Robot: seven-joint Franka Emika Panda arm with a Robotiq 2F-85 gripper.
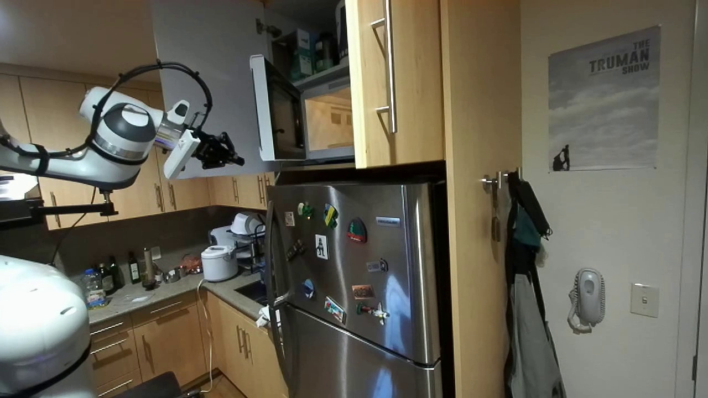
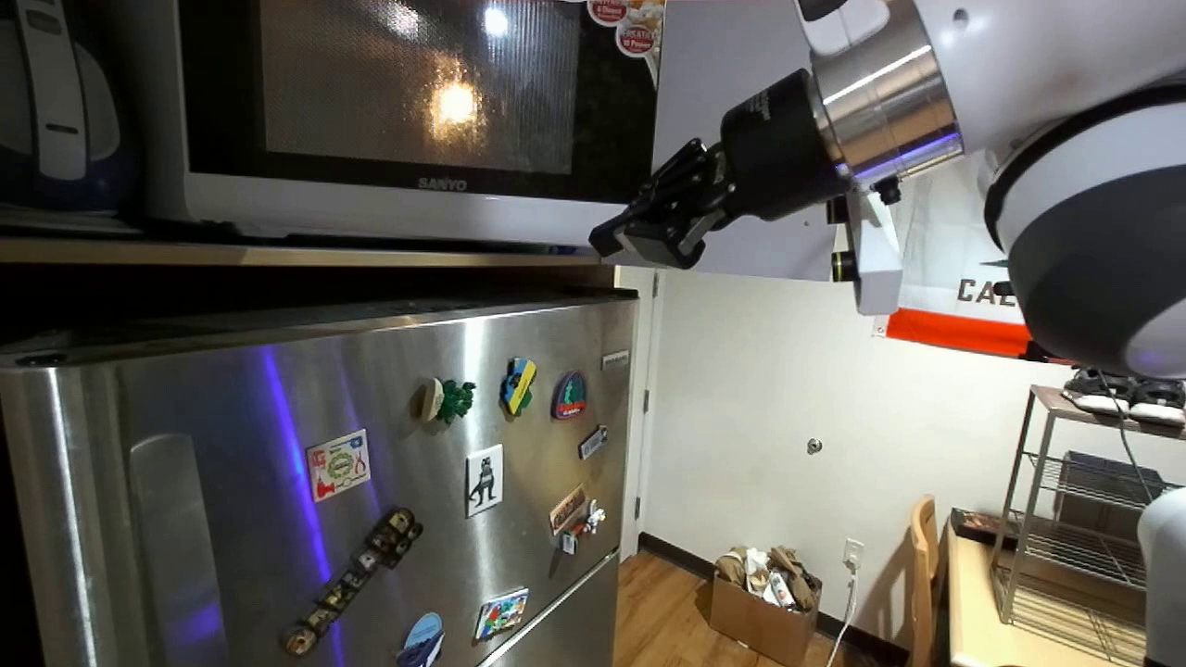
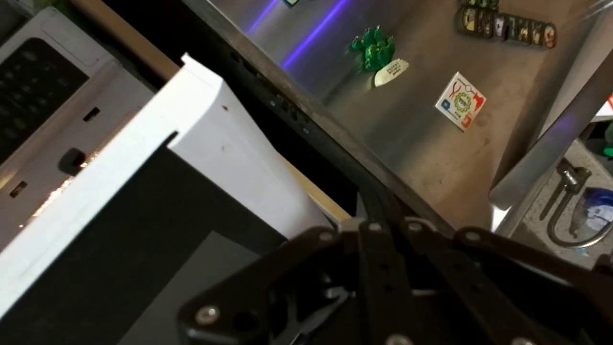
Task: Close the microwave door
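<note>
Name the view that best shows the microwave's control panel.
Wrist view: the dark control panel is exposed, though cropped and blurred. Neither exterior view shows it: the wooden cabinet door and microwave door apparently block it.

Top middle in an exterior view: one microwave, one microwave door. Lower middle: one fridge and at least ten magnets. At the right: one poster, one phone, one light switch. In an exterior view: two shoes by the right edge, two round stickers at the top, one box low down.
</note>
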